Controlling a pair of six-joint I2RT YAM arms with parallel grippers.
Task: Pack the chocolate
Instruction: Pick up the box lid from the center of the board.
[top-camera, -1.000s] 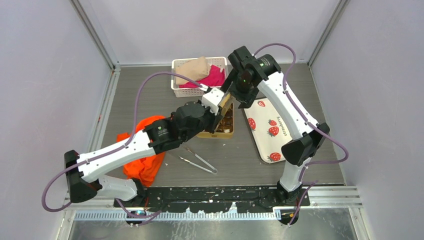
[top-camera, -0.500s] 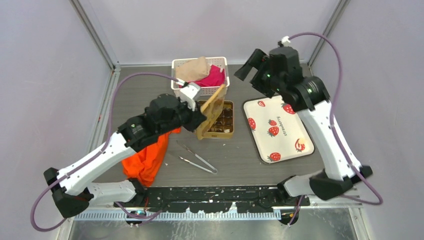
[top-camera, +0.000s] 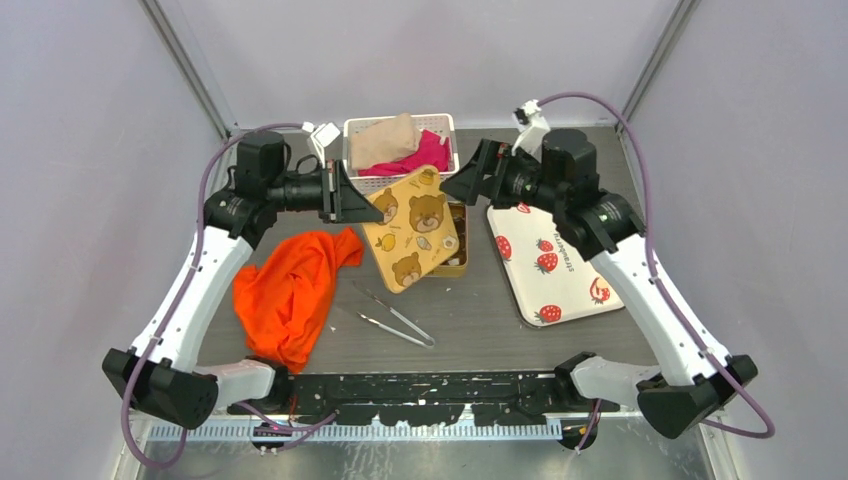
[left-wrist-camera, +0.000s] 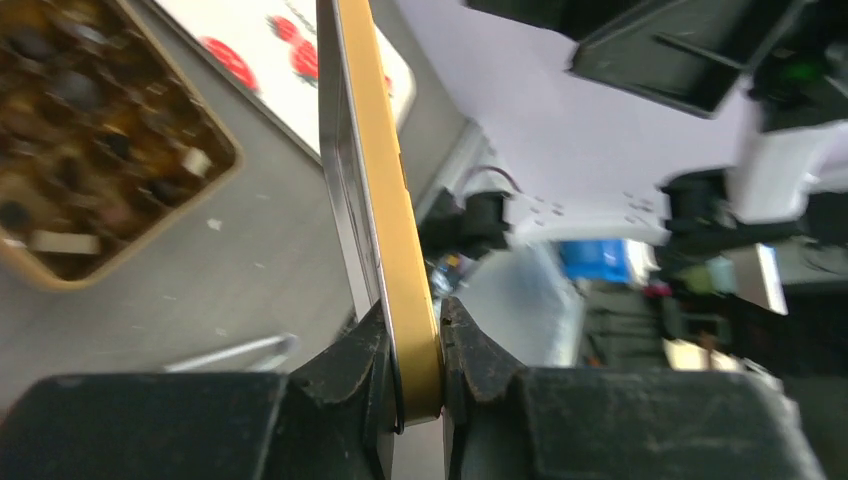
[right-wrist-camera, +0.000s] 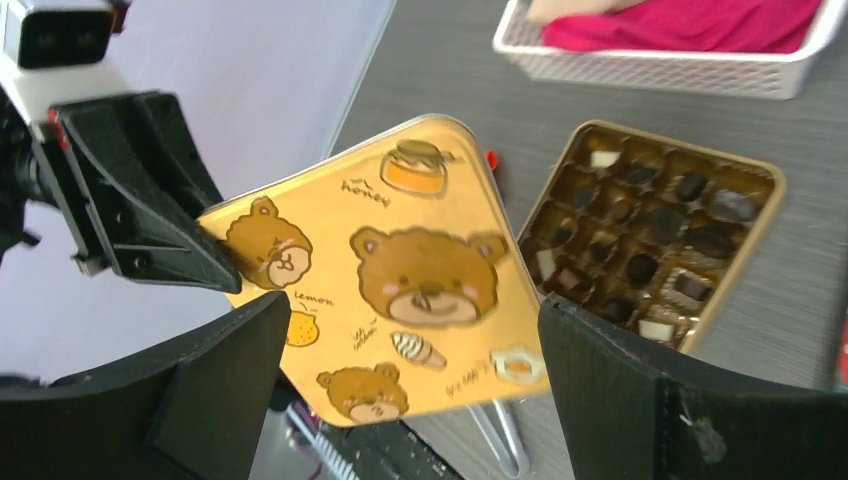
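The chocolates (right-wrist-camera: 650, 235), dark pieces with a few cream ones, lie in the compartments of the gold tin (right-wrist-camera: 762, 235); they also show blurred in the left wrist view (left-wrist-camera: 90, 120). My left gripper (top-camera: 356, 205) is shut on one corner of the gold lid with bear prints (top-camera: 410, 228), and holds it tilted, print side up, above the tin's left part (top-camera: 462, 245). In the left wrist view the lid (left-wrist-camera: 375, 180) stands edge-on between the pads (left-wrist-camera: 415, 345). My right gripper (top-camera: 464, 183) is open and empty, hovering behind the tin and facing the lid (right-wrist-camera: 400, 270).
Metal tongs (top-camera: 392, 318) lie in front of the tin. An orange cloth (top-camera: 290, 290) lies at the left. A white basket (top-camera: 400, 150) with beige and pink cloths stands at the back. A white strawberry-print tray (top-camera: 555, 260) lies at the right.
My left arm has swung back to the left with the lid, which has turned from edge-on to print side up. My right arm has drawn up and back from the tin.
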